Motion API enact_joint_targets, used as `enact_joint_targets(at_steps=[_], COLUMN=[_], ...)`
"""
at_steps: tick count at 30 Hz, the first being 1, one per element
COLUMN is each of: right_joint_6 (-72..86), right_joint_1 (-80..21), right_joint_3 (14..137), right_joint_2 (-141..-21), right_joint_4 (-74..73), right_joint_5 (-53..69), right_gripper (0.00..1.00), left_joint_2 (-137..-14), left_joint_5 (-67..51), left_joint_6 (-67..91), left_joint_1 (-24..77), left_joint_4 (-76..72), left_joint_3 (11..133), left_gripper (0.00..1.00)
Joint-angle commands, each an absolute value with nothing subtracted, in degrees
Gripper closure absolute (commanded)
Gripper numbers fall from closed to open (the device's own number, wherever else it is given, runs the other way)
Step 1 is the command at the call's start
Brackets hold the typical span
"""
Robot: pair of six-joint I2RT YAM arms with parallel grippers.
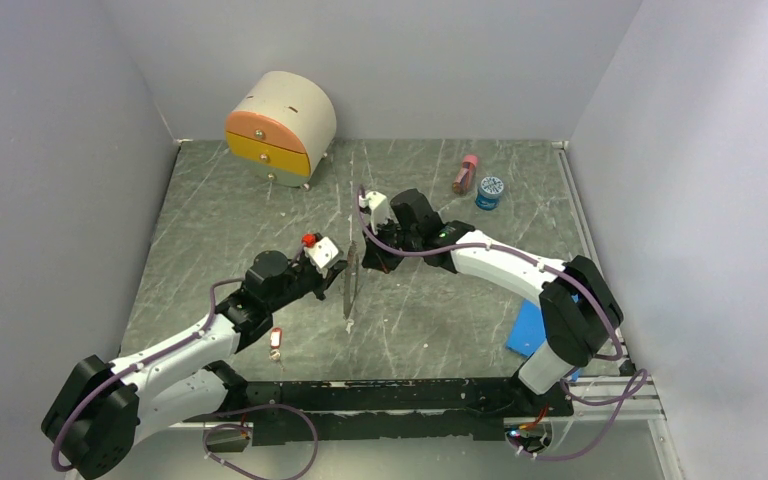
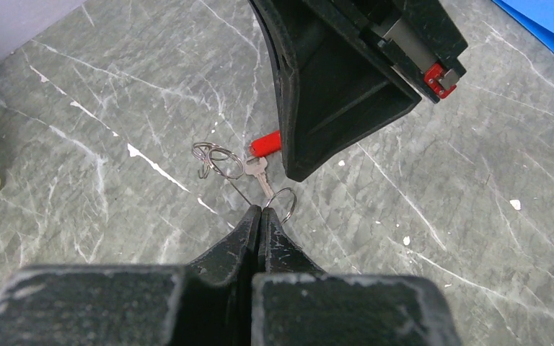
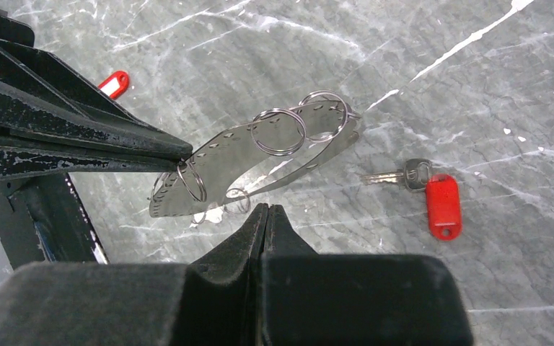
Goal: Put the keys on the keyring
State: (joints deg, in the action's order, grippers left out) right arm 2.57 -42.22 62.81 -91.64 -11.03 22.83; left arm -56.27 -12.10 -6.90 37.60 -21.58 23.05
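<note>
The keyring (image 3: pixel 260 140) is a thin metal hoop carrying a few small split rings (image 3: pixel 278 131). It is held up between the two arms and looks like a dark sliver from above (image 1: pixel 350 282). My left gripper (image 2: pixel 260 210) is shut on its rim, the pinch showing in the right wrist view (image 3: pixel 180 150). My right gripper (image 3: pixel 267 207) is shut with its tips at the hoop's near edge. Whether it pinches the hoop I cannot tell. One key with a red tag (image 3: pixel 443 205) lies on the table beneath, and another red-tagged key (image 1: pixel 276 340) lies near the left arm.
A round-topped drawer box (image 1: pixel 280 125) stands at the back left. A pink bottle (image 1: pixel 465 172) and a blue-lidded jar (image 1: pixel 490 190) sit at the back right. A blue sheet (image 1: pixel 528 328) lies by the right arm's base. Walls close in three sides.
</note>
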Motion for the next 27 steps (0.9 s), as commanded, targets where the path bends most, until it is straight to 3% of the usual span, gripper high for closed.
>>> enact_joint_targets(at_steps=[1, 4, 10, 27], right_joint_6=[2.6, 4.4, 11.7, 15.0], right_joint_1=[-42.6, -42.0, -36.0, -33.7], right_joint_3=[63.4, 61.1, 55.2, 75.4], right_joint_2=[-91.3, -89.9, -88.3, -110.5], right_joint_4=[-9.6, -6.4, 2.3, -16.3], right_joint_5=[23.0, 21.5, 19.2, 14.0], right_gripper=[1.00, 0.97, 0.67, 0.53], left_joint_2=[-55.3, -55.0, -54.2, -54.0], left_joint_5=[-11.2, -10.9, -10.6, -10.3], left_joint_6=[-4.9, -4.9, -5.0, -4.8], left_joint_1=[37.8, 37.8, 37.8, 37.9], left_joint_4=[-22.2, -22.0, -21.5, -21.7], left_joint_3=[22.7, 22.4, 22.3, 22.0], left_gripper=[0.97, 0.98, 0.97, 0.97])
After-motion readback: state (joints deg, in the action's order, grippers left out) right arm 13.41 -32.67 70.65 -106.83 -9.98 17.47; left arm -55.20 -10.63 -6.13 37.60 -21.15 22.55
